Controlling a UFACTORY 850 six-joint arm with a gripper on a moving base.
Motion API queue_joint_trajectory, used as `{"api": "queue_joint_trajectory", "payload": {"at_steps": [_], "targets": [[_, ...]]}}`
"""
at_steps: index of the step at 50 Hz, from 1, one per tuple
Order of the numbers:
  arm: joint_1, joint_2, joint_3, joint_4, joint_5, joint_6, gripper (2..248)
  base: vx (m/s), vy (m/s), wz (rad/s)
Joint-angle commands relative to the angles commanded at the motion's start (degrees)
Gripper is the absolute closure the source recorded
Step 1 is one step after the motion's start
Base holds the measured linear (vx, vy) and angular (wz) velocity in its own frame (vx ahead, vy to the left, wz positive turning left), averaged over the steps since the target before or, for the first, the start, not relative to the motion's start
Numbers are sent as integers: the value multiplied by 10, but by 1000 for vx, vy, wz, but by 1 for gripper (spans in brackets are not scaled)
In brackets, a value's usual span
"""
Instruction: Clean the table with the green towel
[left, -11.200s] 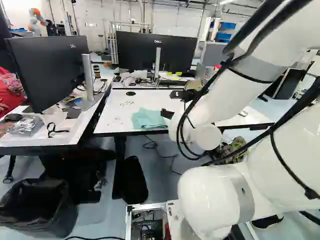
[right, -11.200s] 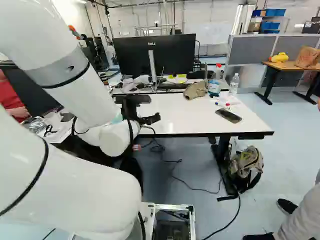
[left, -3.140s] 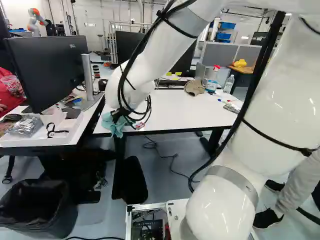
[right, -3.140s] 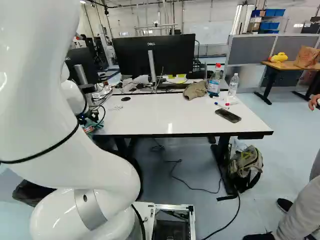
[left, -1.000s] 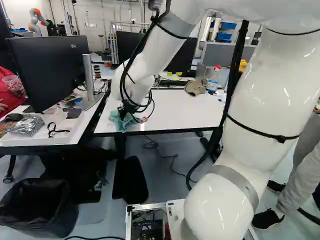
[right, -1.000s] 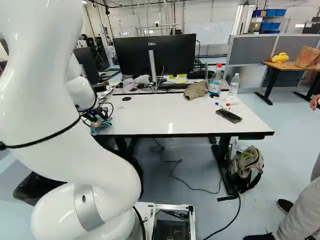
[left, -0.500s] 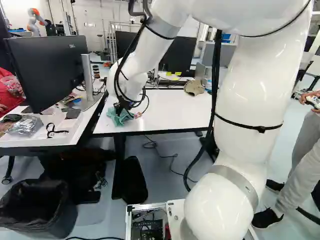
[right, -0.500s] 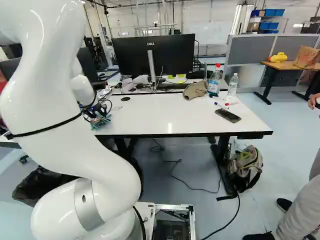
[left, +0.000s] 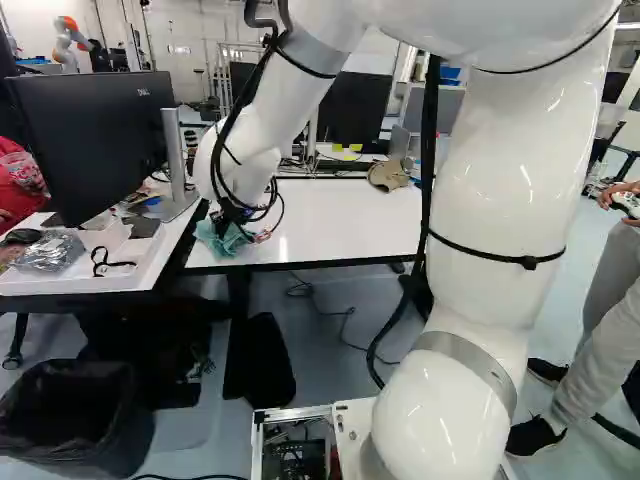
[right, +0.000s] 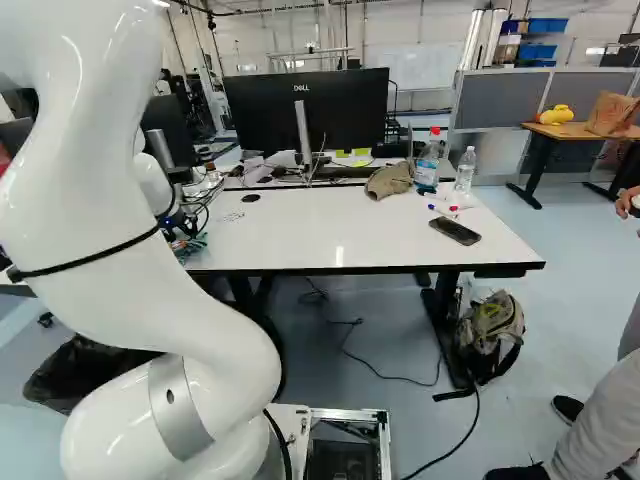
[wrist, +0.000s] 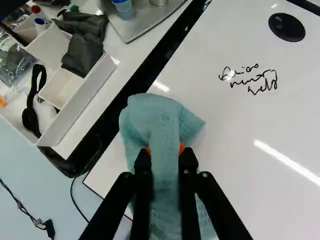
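At the near left corner of the white table, my gripper points down with the green towel bunched under it. In the wrist view the gripper is shut on the towel, a thick fold pinched between its orange pads. The towel's folds spread ahead of the fingers and beneath them over the table corner. Black handwriting marks the table top ahead, well apart from the towel, with a round black disc beyond it.
Beside the towel, across a dark gap, a second desk holds a white tray and a monitor. On the table stand a cap, bottles and a phone. Another robot is far back.
Over the last seconds the arm swung from the table's middle to its left end and took hold of the towel. Lately both have shifted slightly left along the near edge.
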Motion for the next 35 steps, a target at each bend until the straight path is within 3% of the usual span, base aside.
{"api": "queue_joint_trajectory", "payload": {"at_steps": [18, 35], "targets": [[20, 38, 43, 0, 0, 0, 191, 0, 0, 0], [7, 77, 86, 0, 0, 0, 191, 0, 0, 2]]}}
